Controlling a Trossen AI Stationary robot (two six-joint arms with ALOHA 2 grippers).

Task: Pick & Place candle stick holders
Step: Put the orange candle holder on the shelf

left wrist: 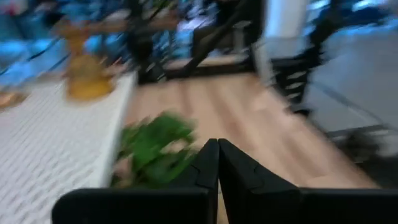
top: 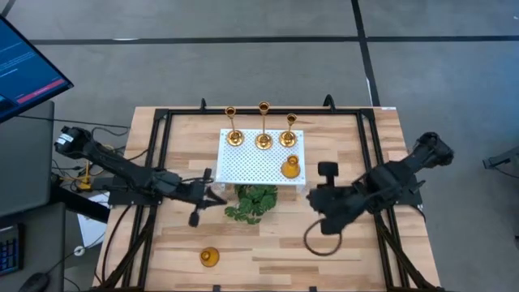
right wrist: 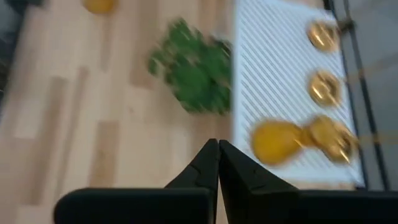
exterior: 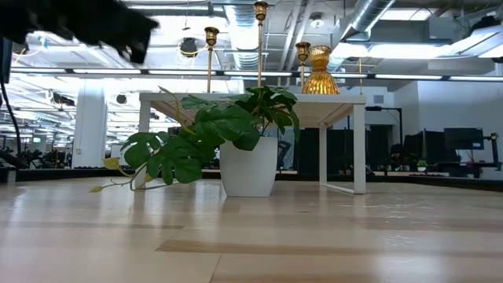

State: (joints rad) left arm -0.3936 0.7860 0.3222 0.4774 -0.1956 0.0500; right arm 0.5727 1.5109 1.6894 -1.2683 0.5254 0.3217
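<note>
Three tall gold holders (top: 233, 136) (top: 263, 139) (top: 289, 138) stand by their round bases along the far edge of the white perforated platform (top: 251, 166). A squat amber holder (top: 291, 168) stands on the platform's right near corner. Another squat holder (top: 210, 257) stands on the table near the front edge. My left gripper (top: 219, 197) is shut and empty, left of the plant. My right gripper (top: 311, 199) is shut and empty, right of the plant and just off the platform's near right corner. Both wrist views show the fingertips closed together (left wrist: 217, 149) (right wrist: 217, 149).
A green leafy plant (top: 253, 203) in a white pot (exterior: 248, 167) stands against the platform's near edge, between the two grippers. A black frame (top: 158, 154) runs along the table's sides. A cable loop (top: 316, 239) hangs below the right arm.
</note>
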